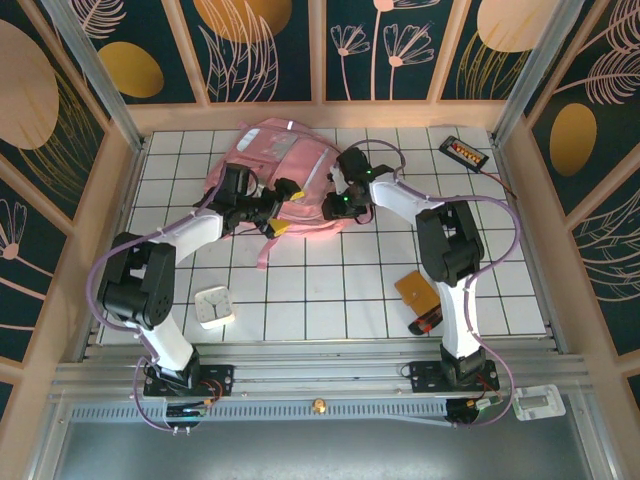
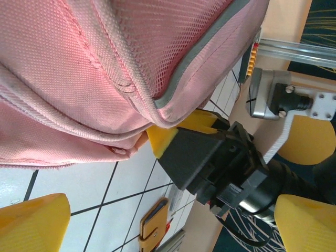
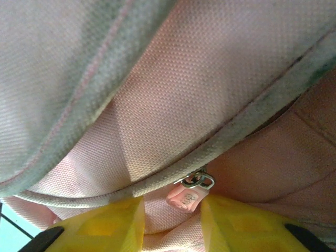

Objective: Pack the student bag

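The student bag [image 1: 280, 165] is a large pink backpack lying at the back centre of the tiled table. My left gripper [image 1: 285, 208] hovers at its near edge, wide open with nothing held. In the left wrist view its yellow fingers [image 2: 32, 220] flank bare tile under the bag's mesh side [image 2: 131, 63]. My right gripper [image 1: 338, 205] presses against the bag's right side. In the right wrist view the right gripper [image 3: 172, 223] is open by a narrow gap. A pink zipper pull [image 3: 185, 198] hangs between its fingers [image 3: 100, 226], touching the right one.
A white clock [image 1: 213, 305] sits near the left arm's base. A mustard wallet [image 1: 418, 290] and a red-black item [image 1: 425, 322] lie near the right arm. A black device [image 1: 465, 152] is at the back right. Wooden walls ring the table [image 1: 330, 280].
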You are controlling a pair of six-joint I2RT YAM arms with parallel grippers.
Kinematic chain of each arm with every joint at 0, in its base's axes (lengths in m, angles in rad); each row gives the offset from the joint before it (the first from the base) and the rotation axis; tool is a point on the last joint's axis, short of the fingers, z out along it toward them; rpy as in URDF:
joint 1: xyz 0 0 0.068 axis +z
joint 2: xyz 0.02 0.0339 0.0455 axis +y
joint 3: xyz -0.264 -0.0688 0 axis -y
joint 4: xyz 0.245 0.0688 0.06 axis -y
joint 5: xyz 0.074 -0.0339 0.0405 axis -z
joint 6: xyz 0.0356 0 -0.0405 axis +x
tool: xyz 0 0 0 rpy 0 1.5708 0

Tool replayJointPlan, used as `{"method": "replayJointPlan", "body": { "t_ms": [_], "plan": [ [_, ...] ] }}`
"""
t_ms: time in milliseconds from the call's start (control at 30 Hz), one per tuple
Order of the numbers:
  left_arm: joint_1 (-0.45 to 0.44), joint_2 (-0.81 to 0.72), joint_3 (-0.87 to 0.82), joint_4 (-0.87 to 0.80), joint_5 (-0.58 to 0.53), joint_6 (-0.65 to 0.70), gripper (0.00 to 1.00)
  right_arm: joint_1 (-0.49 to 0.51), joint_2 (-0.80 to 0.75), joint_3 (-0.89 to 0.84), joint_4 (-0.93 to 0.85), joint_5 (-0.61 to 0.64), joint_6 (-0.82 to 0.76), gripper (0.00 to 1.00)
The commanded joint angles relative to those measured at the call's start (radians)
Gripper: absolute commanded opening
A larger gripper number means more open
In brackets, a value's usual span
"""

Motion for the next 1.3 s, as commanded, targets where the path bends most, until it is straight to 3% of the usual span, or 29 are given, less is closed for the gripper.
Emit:
{"method": "replayJointPlan", "body": {
  "t_ms": [0, 100, 200, 367, 667, 867, 967, 1000, 1067, 1133, 1267],
  "plan": [
    [0.007, -0.04, -0.015, -0.07, 0.01, -0.038, 0.99, 0.009, 0.055, -0.006, -0.01, 0.07, 0.018, 0.24],
    [0.007, -0.041, -0.013, -0.072, 0.004, -0.034, 0.99, 0.009, 0.033, -0.007, -0.018, 0.095, 0.02, 0.07],
    [0.007, -0.039, 0.003, -0.084, -0.004, -0.009, 0.99, 0.006, -0.005, -0.005, -0.04, 0.116, 0.019, 0.0],
    [0.005, -0.033, 0.028, -0.085, -0.001, 0.006, 0.99, -0.003, -0.083, 0.013, -0.07, 0.058, 0.047, 0.0],
    [-0.024, 0.033, 0.013, 0.014, 0.01, -0.025, 0.99, -0.083, -0.141, -0.035, 0.025, -0.225, 0.185, 0.0],
    [-0.046, 0.092, 0.05, 0.091, 0.022, -0.078, 0.99, -0.105, -0.12, -0.033, 0.044, -0.265, 0.204, 0.0],
    [-0.048, 0.108, 0.089, 0.083, 0.019, -0.08, 0.99, -0.104, -0.105, -0.014, -0.001, -0.224, 0.177, 0.0],
    [-0.048, 0.112, 0.097, 0.077, 0.019, -0.077, 0.99, -0.099, -0.101, -0.001, -0.026, -0.185, 0.155, 0.01],
    [-0.048, 0.115, 0.099, 0.072, 0.025, -0.076, 0.99, -0.09, -0.091, 0.022, -0.068, -0.13, 0.106, 0.24],
    [-0.048, 0.116, 0.087, 0.078, 0.034, -0.082, 0.99, -0.087, -0.069, 0.042, -0.102, -0.103, 0.066, 0.36],
    [-0.047, 0.115, 0.052, 0.112, 0.046, -0.107, 0.99, -0.077, -0.048, 0.054, -0.129, -0.084, 0.027, 0.39]
  ]
}}
